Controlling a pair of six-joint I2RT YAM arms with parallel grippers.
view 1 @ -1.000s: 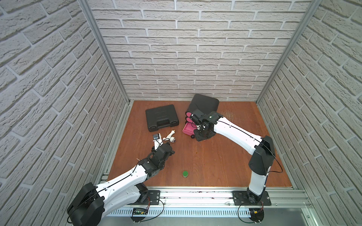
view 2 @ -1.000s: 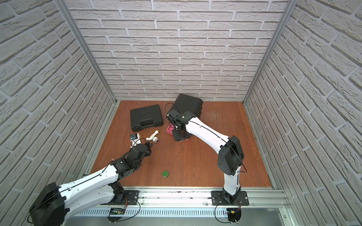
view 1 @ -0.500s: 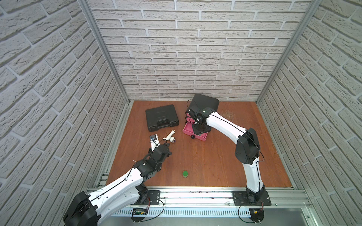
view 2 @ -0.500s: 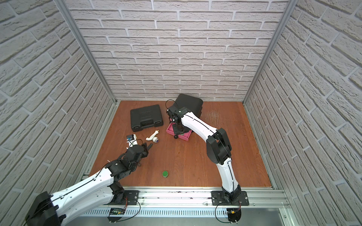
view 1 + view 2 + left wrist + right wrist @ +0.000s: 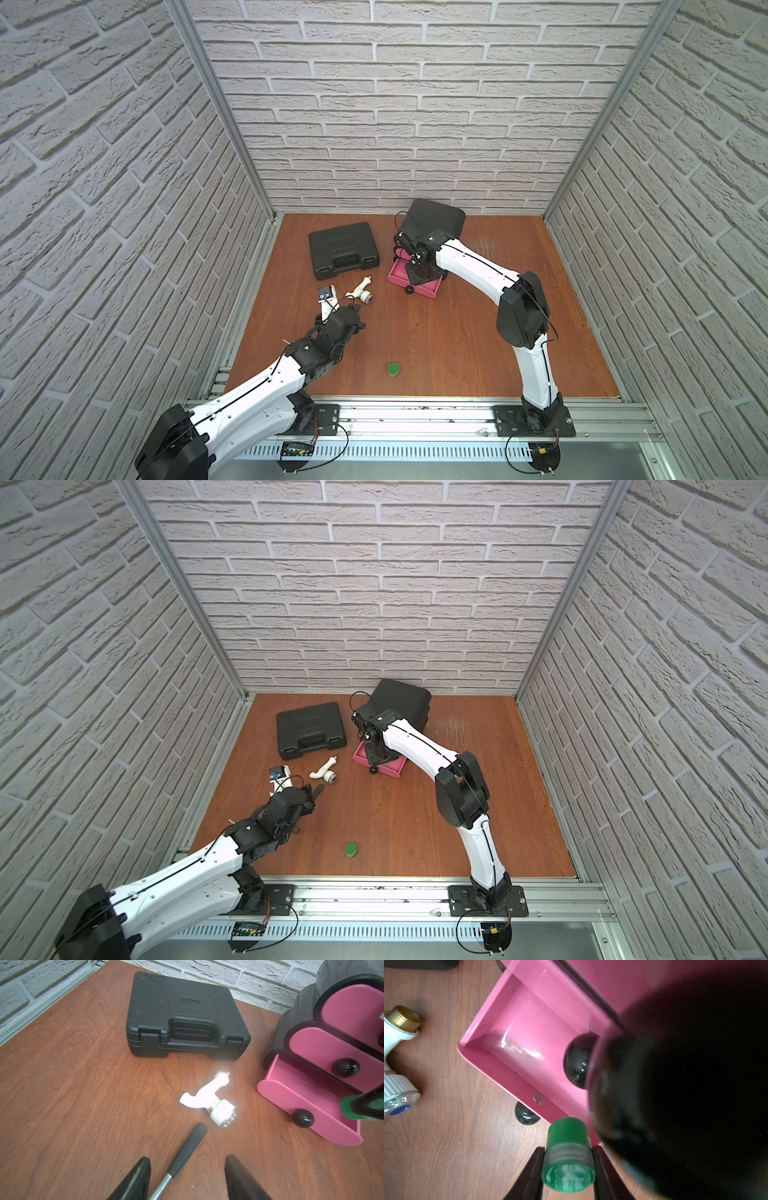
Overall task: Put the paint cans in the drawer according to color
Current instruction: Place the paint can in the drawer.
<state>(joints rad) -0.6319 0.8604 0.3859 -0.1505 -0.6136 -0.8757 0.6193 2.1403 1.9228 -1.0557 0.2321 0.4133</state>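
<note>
Left of the open pink drawer (image 5: 517, 1043), your left gripper (image 5: 187, 1160) straddles a tool handle (image 5: 190, 1145), jaws apart, gripping nothing, probably just parked. Your right gripper (image 5: 569, 1154) is clamped on a green paint can (image 5: 566, 1136) above the drawer's front corner, looks lined up for a drop. Count: two green cans, the spare can (image 5: 392, 369) well in front of the drawer; three drawers, one open.
</note>
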